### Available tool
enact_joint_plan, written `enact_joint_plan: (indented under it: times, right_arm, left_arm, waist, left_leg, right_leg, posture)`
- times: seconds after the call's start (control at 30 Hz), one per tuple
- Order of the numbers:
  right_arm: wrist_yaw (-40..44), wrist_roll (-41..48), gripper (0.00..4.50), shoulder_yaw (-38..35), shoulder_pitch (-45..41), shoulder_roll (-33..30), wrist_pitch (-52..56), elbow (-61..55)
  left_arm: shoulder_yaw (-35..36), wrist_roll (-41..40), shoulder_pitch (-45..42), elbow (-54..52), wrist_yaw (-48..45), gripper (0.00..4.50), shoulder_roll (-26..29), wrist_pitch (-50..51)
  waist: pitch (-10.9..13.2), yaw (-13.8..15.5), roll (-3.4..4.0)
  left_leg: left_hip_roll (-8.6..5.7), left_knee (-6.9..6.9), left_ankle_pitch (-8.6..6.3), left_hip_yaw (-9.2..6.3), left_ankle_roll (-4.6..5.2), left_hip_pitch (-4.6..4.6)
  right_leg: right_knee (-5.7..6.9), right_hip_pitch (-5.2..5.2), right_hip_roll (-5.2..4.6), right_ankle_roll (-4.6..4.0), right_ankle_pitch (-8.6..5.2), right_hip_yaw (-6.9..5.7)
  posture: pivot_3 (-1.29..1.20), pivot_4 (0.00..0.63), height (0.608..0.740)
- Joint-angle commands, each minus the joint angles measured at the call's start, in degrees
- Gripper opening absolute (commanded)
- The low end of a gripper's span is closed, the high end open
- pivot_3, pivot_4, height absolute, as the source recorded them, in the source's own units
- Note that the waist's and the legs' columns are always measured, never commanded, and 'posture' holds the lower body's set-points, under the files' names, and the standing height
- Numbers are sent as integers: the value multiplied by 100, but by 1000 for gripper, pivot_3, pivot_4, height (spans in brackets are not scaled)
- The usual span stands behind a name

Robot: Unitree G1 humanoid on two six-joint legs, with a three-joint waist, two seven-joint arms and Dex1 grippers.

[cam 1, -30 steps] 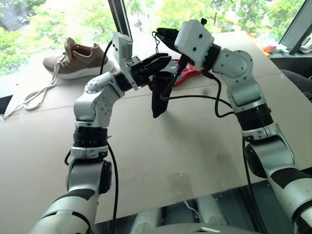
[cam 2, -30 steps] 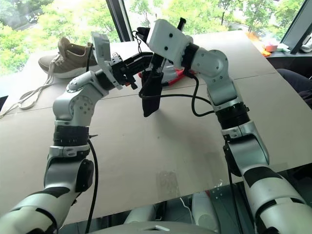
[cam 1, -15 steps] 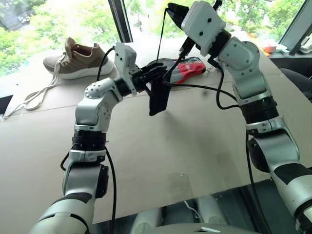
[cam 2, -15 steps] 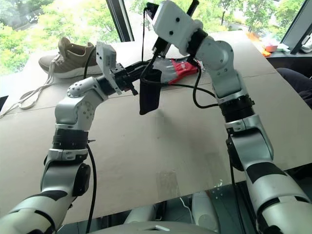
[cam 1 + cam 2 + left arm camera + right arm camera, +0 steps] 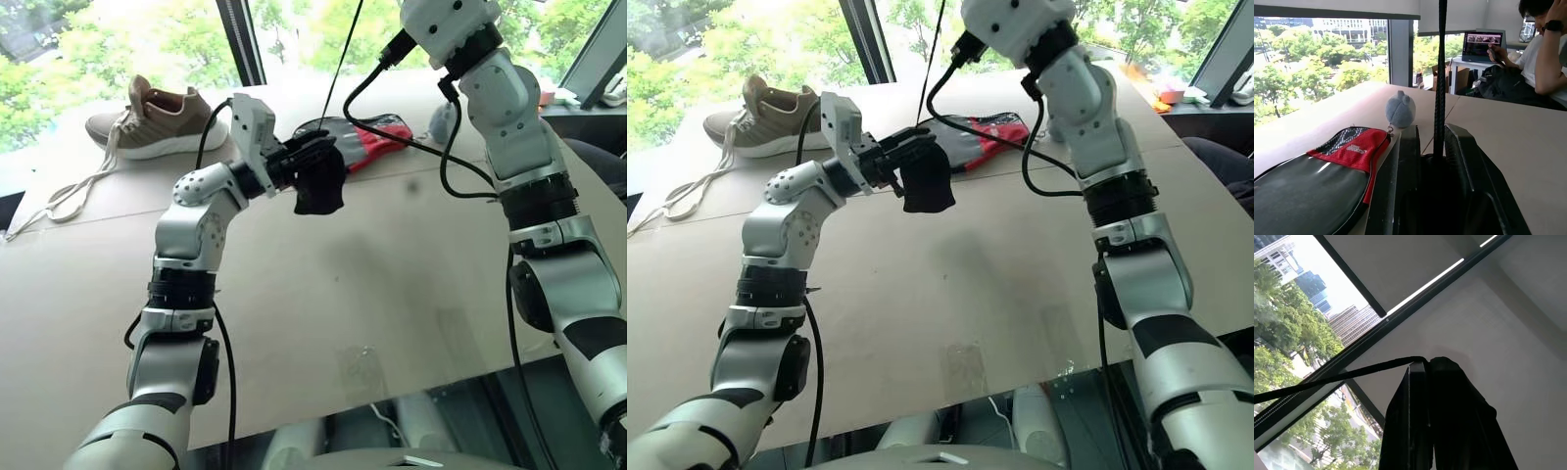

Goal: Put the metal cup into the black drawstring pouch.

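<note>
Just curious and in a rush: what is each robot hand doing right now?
Left gripper: closed on the small black fabric drawstring pouch.
Right gripper: shut, pinching the pouch's thin black cord, pulled up taut.

Black drawstring pouch [image 5: 318, 184], frame centre: matte black, thin black cord [image 5: 343, 54] rising to top edge. Zip case [image 5: 367, 137] behind it: black with red end, mesh pattern. Shoe [image 5: 157, 119], upper left: tan-brown, white sole, pale laces. Table [image 5: 372, 284]: plain beige. Plush [image 5: 1400, 108]: grey-blue.

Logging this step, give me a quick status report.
Left gripper shut on pouch, above table. Right gripper raised, shut on drawstring. Cup unseen.
</note>
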Motion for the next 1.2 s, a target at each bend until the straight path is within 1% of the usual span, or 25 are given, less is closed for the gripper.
enact_joint_plan:
  times: [0.03,0.13,0.2,0.27,0.3,0.4,0.43,0.5,0.57,0.63,0.67,0.8,0.87,0.9,0.97,1.07,1.1,1.17,1.2]
  right_arm:
    - [-1085,63,0,-884,-574,-333,-173,-352]
    - [-1465,-4,0,-979,-589,-417,-178,-382]
    - [-1482,26,0,-938,-601,-443,-174,-342]
    - [-1274,160,0,-853,-595,-416,-141,-261]
    - [-973,354,0,-782,-578,-341,-90,-196]
    - [405,1296,0,-553,-387,5,384,-188]
    - [927,1779,0,-525,-233,150,723,-384]
    - [1685,2591,0,-526,71,342,1412,-916]
    - [2170,3196,0,-523,406,394,2224,-1555]
    - [2381,3562,0,-558,717,354,2953,-2068]
    - [2465,3668,0,-570,869,294,3232,-2274]
    - [2299,3705,0,-737,1310,83,4011,-2692]
    - [2244,3659,0,-771,1416,18,4302,-2735]
    - [2247,3614,0,-758,1468,-19,4440,-2747]
    - [2274,3549,0,-727,1589,-64,4643,-2740]
    - [2389,3450,0,-613,1865,-195,4993,-2679]
    - [2490,3414,300,-541,2009,-282,5144,-2648]
    - [2872,3221,993,-249,2319,-584,5246,-2661]
    - [3094,3139,1463,-87,2467,-746,5281,-2725]
  left_arm:
    - [-109,167,319,217,9,198,79,183]
    - [-114,164,336,202,8,198,84,188]
    - [-116,142,338,205,7,198,87,211]
    - [-104,99,326,210,57,198,67,313]
    - [-113,67,324,186,14,198,65,329]
    - [-92,-91,332,6,-67,198,58,469]
    - [-90,-141,349,-96,-100,198,75,512]
    - [-69,-221,403,-323,-142,198,132,602]
    - [22,-324,469,-584,-180,198,266,774]
    - [204,-629,525,-921,-237,198,461,1141]
    - [338,-916,547,-1129,-281,198,558,1439]
    - [913,-2593,596,-1993,-303,198,835,2997]
    - [919,-2906,808,-2236,-358,198,963,3349]
    - [825,-2848,957,-2297,-374,198,1044,3393]
    - [462,-2377,1256,-2333,-398,198,1239,3212]
    - [3,-1739,1445,-2133,-293,198,1357,2903]
    - [-243,-1349,1478,-2006,-279,198,1424,2644]
    - [-731,-627,1540,-1778,-372,1240,1602,2095]
    - [-889,-390,1563,-1704,-418,1604,1656,1874]
  waist:
    - [0,-1,0]
    - [0,0,0]
    - [0,-3,0]
    - [0,-6,0]
    - [0,-6,0]
    - [-1,-34,1]
    - [-1,-60,1]
    - [-1,-92,1]
    - [0,-98,1]
    - [0,-85,1]
    - [0,-80,1]
    - [0,-17,2]
    - [-1,7,3]
    - [-3,6,7]
    - [-5,5,9]
    - [-4,34,8]
    - [-4,52,8]
    - [-4,111,8]
    - [-4,148,8]
  left_leg:
    - [0,0,0,0,0,0]
    - [0,0,0,0,0,0]
    - [0,0,0,1,0,0]
    - [0,0,0,2,0,0]
    - [0,0,0,2,0,0]
    - [1,1,0,5,0,0]
    - [2,1,0,6,1,1]
    - [4,2,0,2,1,1]
    - [4,5,0,-10,1,-4]
    - [3,8,0,-27,1,-16]
    - [1,9,0,-30,1,-17]
    - [0,16,0,-36,1,-19]
    - [0,22,-1,-33,1,-17]
    - [0,24,-1,-33,1,-15]
    - [0,22,-1,-23,1,-3]
    - [0,20,0,-23,1,0]
    - [0,20,0,-23,1,-1]
    - [-1,20,-1,-22,2,-2]
    - [-4,18,-1,-21,2,-2]
  right_leg:
    - [0,0,0,0,0,0]
    - [0,0,0,0,0,0]
    - [0,0,0,0,0,2]
    - [0,0,0,0,0,2]
    - [0,0,1,0,0,3]
    - [0,1,1,0,0,5]
    - [1,2,2,0,0,6]
    - [2,3,3,0,0,5]
    - [-1,7,2,0,0,4]
    - [0,7,0,0,0,1]
    - [-1,7,-1,0,0,-2]
    - [-3,8,-2,0,0,-4]
    - [1,9,-2,0,0,-1]
    - [2,11,-2,0,0,-1]
    - [5,16,-1,0,0,7]
    - [6,16,2,-2,1,8]
    - [6,16,2,-2,1,7]
    - [2,16,0,-3,2,8]
    - [-1,16,-1,-3,2,9]
  posture:
    - [0,150,740]
    - [0,150,740]
    - [0,150,740]
    - [0,150,740]
    - [0,150,740]
    - [0,150,740]
    - [0,150,740]
    - [0,150,740]
    - [0,150,740]
    - [0,150,740]
    - [0,150,740]
    - [0,150,740]
    - [0,150,740]
    - [0,150,740]
    - [0,150,740]
    - [0,150,740]
    - [0,150,740]
    - [0,150,740]
    - [0,150,740]
